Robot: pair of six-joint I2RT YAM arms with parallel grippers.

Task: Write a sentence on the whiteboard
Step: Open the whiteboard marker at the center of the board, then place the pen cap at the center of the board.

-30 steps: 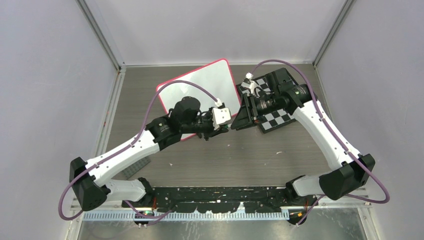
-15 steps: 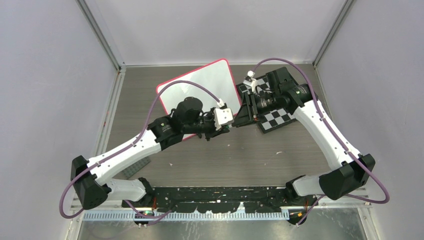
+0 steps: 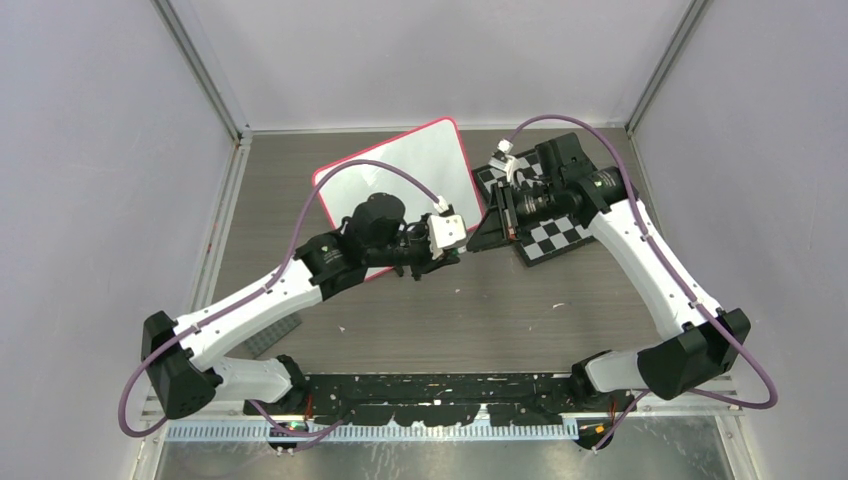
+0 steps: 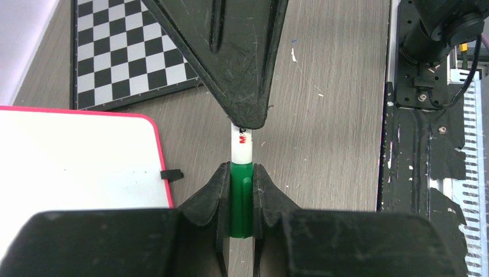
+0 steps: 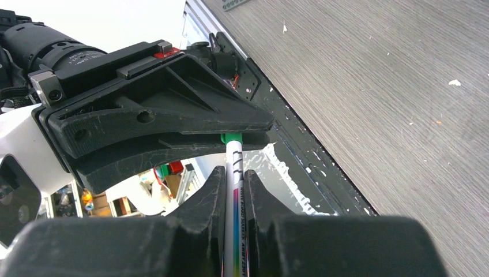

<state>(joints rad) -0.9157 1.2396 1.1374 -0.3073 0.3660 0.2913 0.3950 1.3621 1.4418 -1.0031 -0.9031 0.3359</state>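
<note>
Left end effector is clamped on the marker at its green cap. Right end effector squeezes the white barrel (tips close together). The whiteboard lies flat beside the left one, with the checkered board beyond.

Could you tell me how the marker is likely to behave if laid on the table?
The marker looks round and smooth, so it would probably roll on the table. It seems stiff, running straight between the left gripper and the right gripper. Being slim, it is likely light.
</note>
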